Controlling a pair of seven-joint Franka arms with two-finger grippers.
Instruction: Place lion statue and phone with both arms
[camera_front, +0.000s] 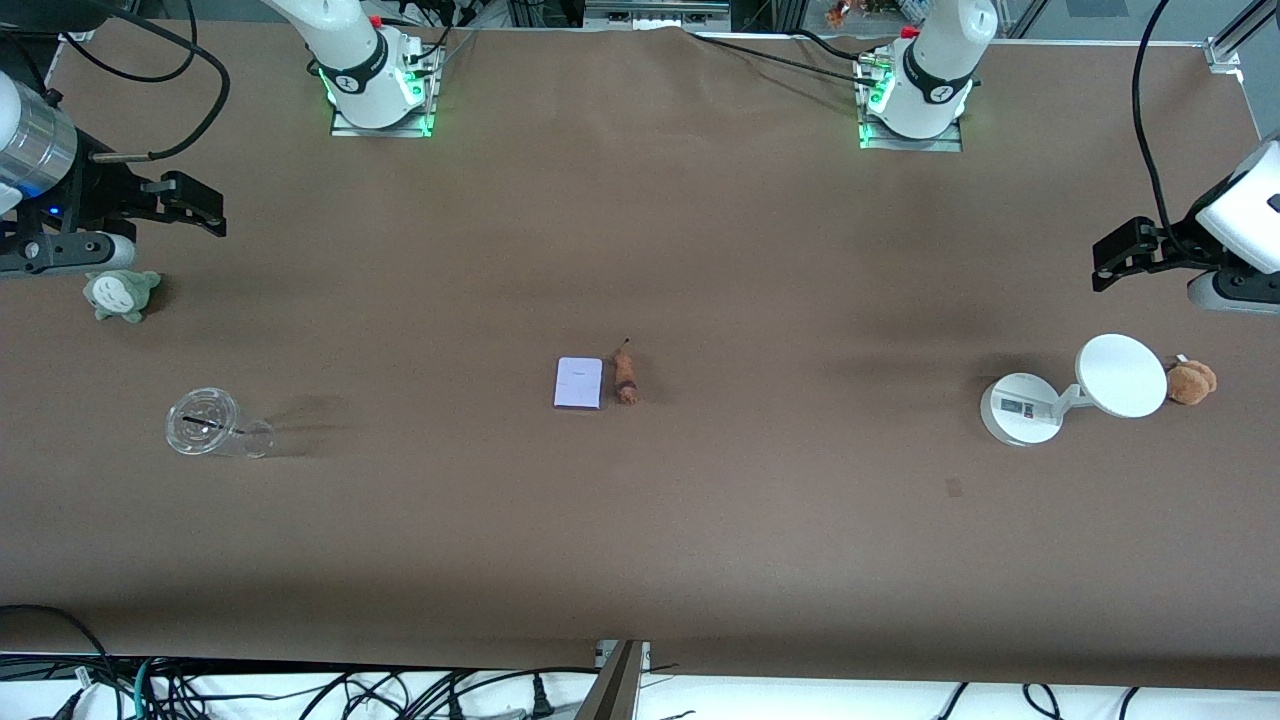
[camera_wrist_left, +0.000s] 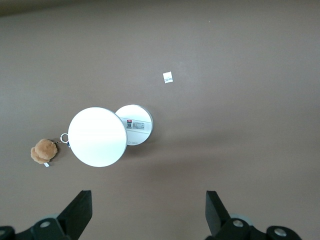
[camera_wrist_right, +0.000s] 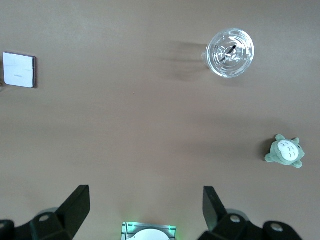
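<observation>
Brown table (camera_front: 640, 250), mid-surface: flat lavender-white phone (camera_front: 579, 383) and slender brown lion statue (camera_front: 626, 376), probably light, rigid, grasped across narrow sides; left gripper (camera_wrist_left: 149, 212) and right gripper (camera_wrist_right: 145, 210) wide, empty, over opposite table ends.

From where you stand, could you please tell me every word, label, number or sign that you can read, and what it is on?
No text reads clearly enough to quote.
Phone: a faint mark near one end, too small to read.
Stand: a printed label with a red patch on its base, too small to read.
Paper scrap on the table: dark print, blurred.
Arm bases: a round dark emblem on each, unreadable.
</observation>
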